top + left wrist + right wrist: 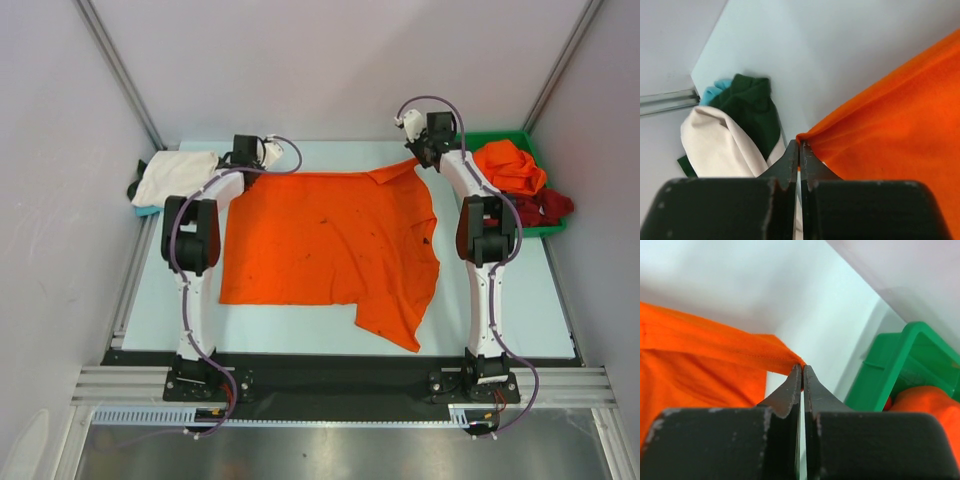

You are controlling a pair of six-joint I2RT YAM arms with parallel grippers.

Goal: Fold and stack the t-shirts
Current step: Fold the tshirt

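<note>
Left hand point(799, 146) and right hand point(802, 371) each pinch a far corner of the shirt point(320, 240) at the tabletop point(530, 300)'s far edge.

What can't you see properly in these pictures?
- Top view: the white cloth covers most of the pile under it.
- Top view: the dark red shirt in the green bin is partly under a crumpled orange shirt.
- Top view: dark specks on the spread orange shirt are too small to tell stains from holes.
- Wrist views: the left pincer and right pincer hide the shirt corners they pinch.
</note>
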